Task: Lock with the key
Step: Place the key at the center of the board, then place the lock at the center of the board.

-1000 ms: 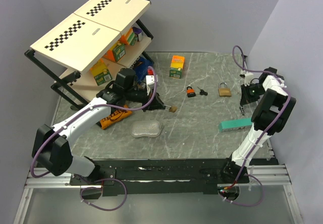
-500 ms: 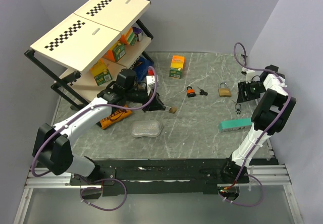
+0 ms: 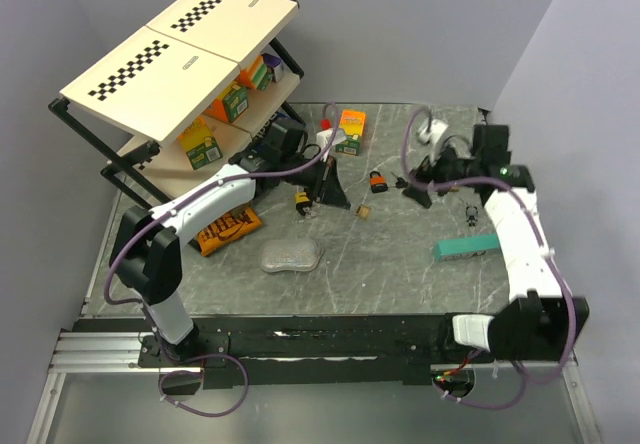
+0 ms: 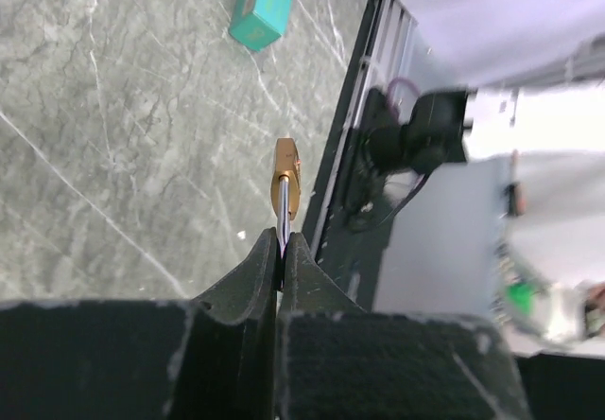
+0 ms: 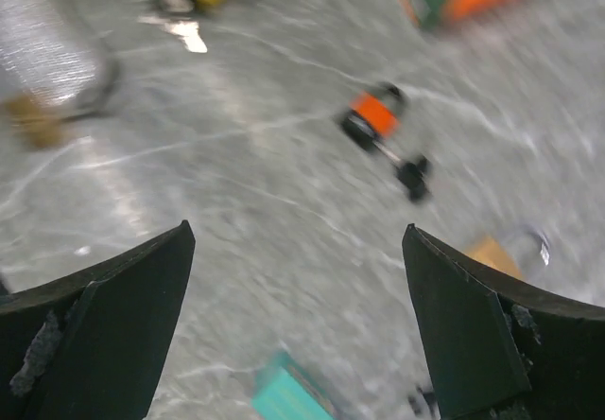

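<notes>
An orange-and-black padlock (image 3: 378, 180) (image 5: 373, 117) lies at the table's middle back, with a black-headed key (image 3: 401, 181) (image 5: 413, 175) at its right end. My right gripper (image 3: 416, 188) (image 5: 296, 236) hovers open just right of them, with nothing between its fingers. My left gripper (image 3: 348, 205) (image 4: 281, 236) is shut on the thin shackle of a small brass padlock (image 3: 365, 210) (image 4: 285, 176), which it holds above the table. In the right wrist view a second brass padlock (image 5: 495, 251) lies by the right finger; the top view hides it under the arm.
A yellow padlock (image 3: 302, 199) and a silver pouch (image 3: 292, 256) lie near the left arm. A teal box (image 3: 465, 247) (image 4: 265, 4) sits at the right, an orange-and-green box (image 3: 350, 131) at the back. A tilted shelf rack (image 3: 180, 64) fills the back left.
My right arm swung from the far right edge toward the middle and its jaws opened wide. My left arm reached farther right and back with the brass padlock.
</notes>
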Available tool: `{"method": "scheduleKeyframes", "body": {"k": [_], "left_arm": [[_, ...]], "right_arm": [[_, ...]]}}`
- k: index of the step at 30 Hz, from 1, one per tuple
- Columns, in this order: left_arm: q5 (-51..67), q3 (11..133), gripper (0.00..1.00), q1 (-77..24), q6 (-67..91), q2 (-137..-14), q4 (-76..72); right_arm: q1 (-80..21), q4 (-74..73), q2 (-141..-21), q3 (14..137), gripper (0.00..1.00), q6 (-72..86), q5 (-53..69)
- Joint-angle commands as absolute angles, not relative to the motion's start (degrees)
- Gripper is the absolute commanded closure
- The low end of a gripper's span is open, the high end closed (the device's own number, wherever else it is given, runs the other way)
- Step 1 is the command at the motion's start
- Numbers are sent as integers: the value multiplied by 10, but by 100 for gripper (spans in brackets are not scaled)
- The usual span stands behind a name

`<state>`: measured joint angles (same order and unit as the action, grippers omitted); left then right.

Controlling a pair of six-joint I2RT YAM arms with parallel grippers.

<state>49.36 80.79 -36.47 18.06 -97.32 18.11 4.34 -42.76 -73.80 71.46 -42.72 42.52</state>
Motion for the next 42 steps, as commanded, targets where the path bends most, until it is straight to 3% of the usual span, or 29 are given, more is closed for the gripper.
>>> {"method": "scheduleKeyframes", "body": {"k": [1,10,15,27,33,34,35,37,38,42], "left_arm": [[491,859,99,-366,262,-991,211],[498,845,99,-369,283,-984,176],[493,847,99,-374,283,-985,176],[486,845,99,-374,285,-981,172],[481,843,99,-374,286,-980,167],[478,839,96,-374,285,-978,165],[473,838,85,-374,286,-976,163],[464,826,72,-372,285,-965,153],[451,821,57,-370,287,-961,148],[398,786,34,-364,259,-914,129]], "right_arm": [[-39,-367,-669,643,1,-442,453],[-177,-301,-634,585,2,-455,445],[-214,-272,-647,577,9,-464,415],[-239,-265,-658,560,55,-495,373],[-240,-272,-654,560,86,-492,367],[-239,-272,-652,559,94,-489,365],[-236,-274,-650,558,97,-481,362],[-225,-279,-646,554,99,-462,363],[-218,-282,-643,553,99,-454,366],[-152,-301,-646,549,99,-399,382]]}}
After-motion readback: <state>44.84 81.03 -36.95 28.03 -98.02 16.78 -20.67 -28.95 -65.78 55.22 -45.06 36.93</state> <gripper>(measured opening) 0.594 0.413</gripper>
